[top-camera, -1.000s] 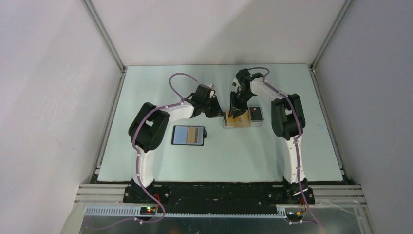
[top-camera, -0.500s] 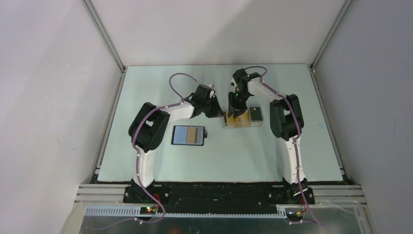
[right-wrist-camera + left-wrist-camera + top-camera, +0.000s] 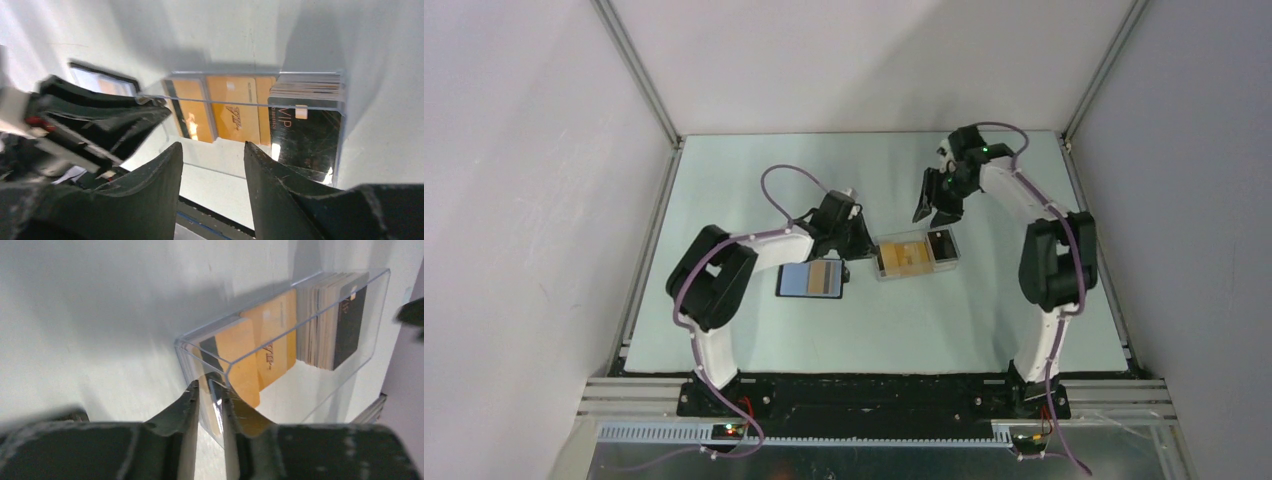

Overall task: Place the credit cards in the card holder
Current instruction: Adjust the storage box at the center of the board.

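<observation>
The credit cards lie in a clear tray [image 3: 914,275]: two orange ones [image 3: 272,335] lie flat, and a stack fronted by a black-faced card [image 3: 347,315] stands at its far end. My left gripper [image 3: 210,386] is shut on the tray's near end wall. The card holder [image 3: 811,279] lies open on the table just left of the tray, showing blue and tan panels. Behind the tray and above it, my right gripper [image 3: 929,218] hangs open and holds nothing. The right wrist view looks down on the orange cards [image 3: 235,107] and the black card [image 3: 305,135].
The tray's clear wall [image 3: 240,102] and the left gripper's body [image 3: 100,120] lie ahead of my right fingers [image 3: 172,155]. Grey walls with metal rails enclose the pale green table [image 3: 754,180] on three sides.
My right gripper has lifted out of the tray, swung back to the right and opened wider. The left gripper has pulled the tray a little toward the front-left, turning it slightly.
</observation>
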Controlling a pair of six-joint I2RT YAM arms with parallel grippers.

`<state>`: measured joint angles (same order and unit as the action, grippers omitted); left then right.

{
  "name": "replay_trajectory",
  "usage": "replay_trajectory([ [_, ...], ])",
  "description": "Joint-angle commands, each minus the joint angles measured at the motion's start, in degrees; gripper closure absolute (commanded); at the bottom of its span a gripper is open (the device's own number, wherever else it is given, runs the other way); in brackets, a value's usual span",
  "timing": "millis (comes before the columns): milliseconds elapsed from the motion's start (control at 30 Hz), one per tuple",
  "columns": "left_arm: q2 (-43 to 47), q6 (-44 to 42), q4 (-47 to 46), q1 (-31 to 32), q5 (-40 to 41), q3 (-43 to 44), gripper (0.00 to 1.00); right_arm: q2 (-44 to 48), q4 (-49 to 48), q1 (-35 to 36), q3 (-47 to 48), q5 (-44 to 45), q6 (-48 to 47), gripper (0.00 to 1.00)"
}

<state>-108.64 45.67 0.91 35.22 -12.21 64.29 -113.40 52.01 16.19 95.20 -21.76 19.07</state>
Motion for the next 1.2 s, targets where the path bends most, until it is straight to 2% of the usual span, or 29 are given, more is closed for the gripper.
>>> replay_trajectory([
  [0, 8.44, -2.42, 2.54, 2.02, 3.81, -0.94, 0.67, 8.53, -4.34, -2.26, -2.50, -5.14, 1.84, 0.46],
  [33, 9.39, -6.42, 3.58, 2.03, 4.99, 0.68, 0.58, 9.38, -4.71, -3.50, -3.84, -5.80, 2.33, 0.45],
  [100, 9.29, -13.53, 7.88, 1.99, 5.33, 4.85, 0.51, 11.60, -5.63, -5.80, -6.37, -7.68, 2.75, 0.44],
  [300, 6.33, -35.79, 21.64, 2.19, 6.43, 17.57, 0.41, 17.85, -6.32, -11.60, -13.63, -8.26, 1.08, 0.38],
  [400, 4.13, -45.61, 24.27, 2.52, 5.78, 21.51, 0.31, 19.26, -6.39, -13.59, -16.14, -7.97, 0.33, 0.35],
  [467, 0.95, -50.52, 26.63, 2.76, 3.02, 25.34, 0.29, 19.91, -6.73, -14.27, -16.85, -7.53, 0.43, 0.35],
  [533, -2.93, -53.60, 29.96, 3.12, -0.04, 31.77, 0.29, 20.17, -6.90, -14.75, -16.97, -7.47, 0.58, 0.35],
  [667, -9.92, -56.61, 34.84, 4.01, -3.89, 39.15, 0.31, 20.14, -6.97, -15.43, -16.95, -8.30, 0.75, 0.34],
  [767, -12.91, -56.54, 35.74, 4.74, -8.18, 41.52, 0.33, 20.09, -6.61, -15.71, -16.97, -8.10, 0.53, 0.34],
  [933, -17.54, -54.65, 36.60, 6.16, -10.19, 45.42, 0.34, 19.98, -6.37, -15.75, -16.93, -8.21, 0.45, 0.34],
  [1000, -19.17, -53.65, 37.06, 6.80, -9.91, 46.97, 0.38, 19.88, -6.39, -15.75, -16.97, -8.34, 0.48, 0.34],
  [1067, -20.77, -51.76, 37.59, 7.04, -7.82, 48.44, 0.54, 19.73, -6.28, -15.76, -16.97, -8.26, 0.40, 0.34],
  [1100, -21.75, -49.72, 37.72, 7.05, -7.03, 48.81, 0.67, 19.77, -6.12, -15.80, -16.98, -8.24, 0.37, 0.34],
  [1167, -22.94, -46.93, 38.15, 6.99, -5.50, 49.61, 0.84, 19.76, -5.87, -15.81, -16.98, -8.22, 0.26, 0.34],
])
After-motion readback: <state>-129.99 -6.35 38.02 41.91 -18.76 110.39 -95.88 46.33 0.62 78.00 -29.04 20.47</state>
